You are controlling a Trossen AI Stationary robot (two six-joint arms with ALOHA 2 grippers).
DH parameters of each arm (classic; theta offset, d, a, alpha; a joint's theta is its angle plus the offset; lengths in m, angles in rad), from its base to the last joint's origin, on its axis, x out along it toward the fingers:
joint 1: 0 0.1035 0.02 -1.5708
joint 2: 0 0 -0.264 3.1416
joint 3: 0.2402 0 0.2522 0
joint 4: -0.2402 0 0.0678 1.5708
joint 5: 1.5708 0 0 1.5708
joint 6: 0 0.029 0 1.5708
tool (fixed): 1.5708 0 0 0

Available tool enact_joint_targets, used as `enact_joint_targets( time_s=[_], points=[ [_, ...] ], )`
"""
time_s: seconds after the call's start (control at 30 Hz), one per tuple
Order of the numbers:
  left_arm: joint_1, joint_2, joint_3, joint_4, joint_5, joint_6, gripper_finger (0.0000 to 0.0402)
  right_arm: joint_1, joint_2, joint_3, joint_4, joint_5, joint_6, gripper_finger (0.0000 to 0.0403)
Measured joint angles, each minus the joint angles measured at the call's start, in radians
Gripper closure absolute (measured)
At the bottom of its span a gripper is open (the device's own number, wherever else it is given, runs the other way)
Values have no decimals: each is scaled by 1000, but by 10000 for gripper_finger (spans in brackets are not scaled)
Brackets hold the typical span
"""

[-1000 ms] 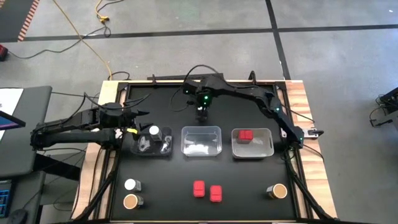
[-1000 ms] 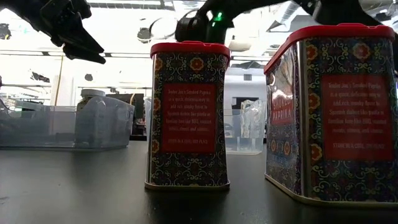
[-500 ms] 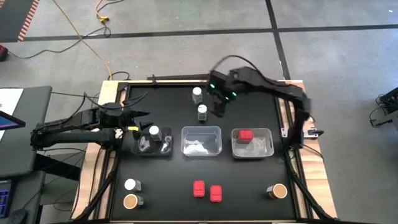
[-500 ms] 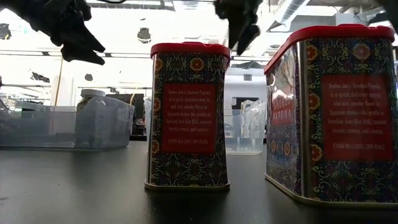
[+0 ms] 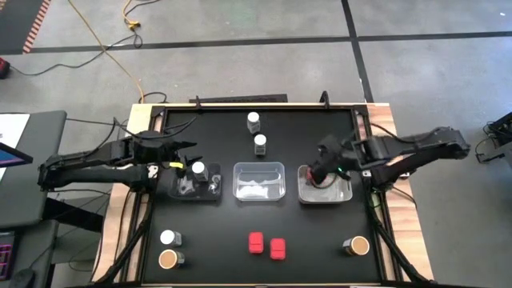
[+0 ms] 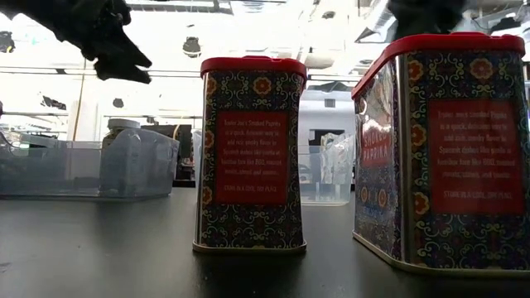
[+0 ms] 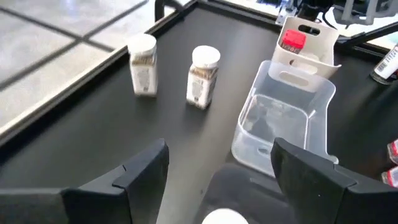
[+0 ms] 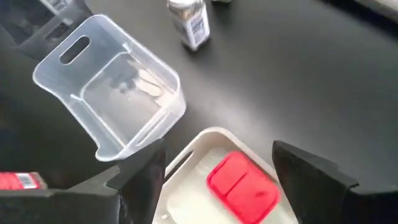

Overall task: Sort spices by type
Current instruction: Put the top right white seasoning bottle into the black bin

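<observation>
Near edge of the bench: 2 red paprika tins [image 5: 267, 244] stand side by side at the middle, unsorted, touching no tray. At the near left corner a white-capped jar [image 5: 169, 238] stands just beside a tan-topped jar [image 5: 168, 258]; a second tan-topped jar [image 5: 358, 246] stands alone toward the near right corner. All 5 wait for pickup.

Mid-bench: 3 trays in a row, apparently 1 per type. The left tray [image 5: 210, 194] holds a white-capped jar [image 5: 198, 169], so it looks to be the jar bin. The middle tray [image 5: 259, 182] shows no container; probably reserved for the tan tops. The right tray [image 5: 342, 192] already holds a red tin [image 8: 242, 185].

Left pincer [image 7: 217, 163] hovers over the left tray with its jaws apart, nothing between them; parked here, likely so as not to cross the other arm.

Right pincer [image 8: 219, 163] hangs over the right tray, directly above the red tin, jaws apart and gripping nothing. Judgement: a release or inspection position at the tin bin.

Far edge: 2 white-capped jars [image 5: 257, 133] stand near each other at the middle, well apart from their tray, still to be moved.
</observation>
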Motion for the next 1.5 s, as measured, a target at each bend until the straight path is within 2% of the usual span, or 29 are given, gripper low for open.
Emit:
enact_joint_targets(
  time_s=[0.13,0.23,0.33,0.63,0.8,0.97,1.17,1.5],
  points=[
    [0,93,0,140,5,15,131,61,-88,-156,69,21,92,85],
    [0,170,4,227,12,16,131,81,-128,-212,67,29,111,85],
    [0,255,44,240,12,16,131,85,-169,-242,68,29,82,85],
    [27,500,241,239,12,60,131,51,-287,-261,75,85,-134,85],
    [58,610,379,160,12,94,131,24,-316,-261,86,86,-238,85],
    [86,692,485,98,12,95,131,2,-336,-261,179,86,-412,85],
    [105,748,530,91,13,117,131,-34,-334,-261,230,72,-522,85],
    [105,854,533,120,74,206,131,-41,-324,-261,219,67,-529,85]
  ],
)
